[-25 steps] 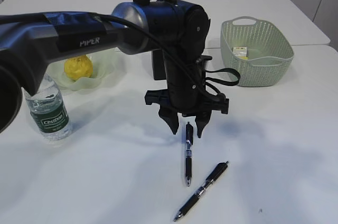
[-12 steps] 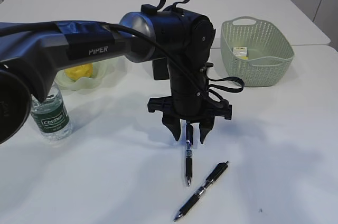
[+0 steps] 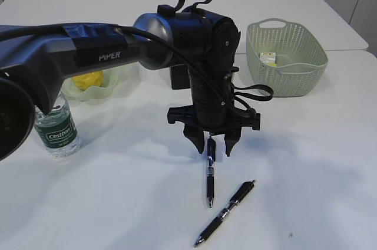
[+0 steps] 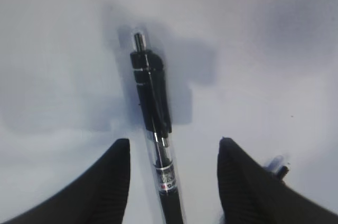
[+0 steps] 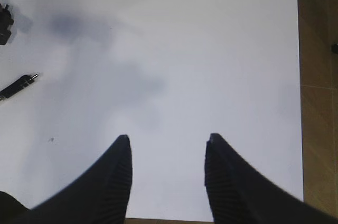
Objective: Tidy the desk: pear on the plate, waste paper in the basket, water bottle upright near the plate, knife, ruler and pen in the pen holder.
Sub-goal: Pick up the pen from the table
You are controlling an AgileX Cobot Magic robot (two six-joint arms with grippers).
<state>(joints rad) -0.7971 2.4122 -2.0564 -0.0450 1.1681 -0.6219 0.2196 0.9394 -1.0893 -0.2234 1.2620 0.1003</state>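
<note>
My left gripper (image 3: 211,147) hangs open, fingers pointing down, straddling the upper end of a black pen (image 3: 210,174) that lies flat on the desk (image 3: 318,161). In the left wrist view that pen (image 4: 154,113) runs between the two fingertips without touching either. A second black pen (image 3: 227,211) lies slanted just right of it. The pear (image 3: 89,78) rests on the plate (image 3: 119,79). The water bottle (image 3: 56,126) stands upright in front of the plate. Waste paper (image 3: 269,58) lies in the basket (image 3: 287,49). The pen holder (image 3: 177,77) is mostly hidden behind the arm. Knife and ruler are out of view. My right gripper (image 5: 168,140) is open over bare desk.
The left arm (image 3: 76,49) stretches across the left half of the exterior view, over the plate and bottle. In the right wrist view the second pen's tip (image 5: 20,84) shows at far left, and the desk's edge (image 5: 297,102) with brown floor beyond runs down the right.
The left gripper has shifted slightly right and lowered, so its open fingers now stand either side of the pen's upper end. Nothing else has moved.
</note>
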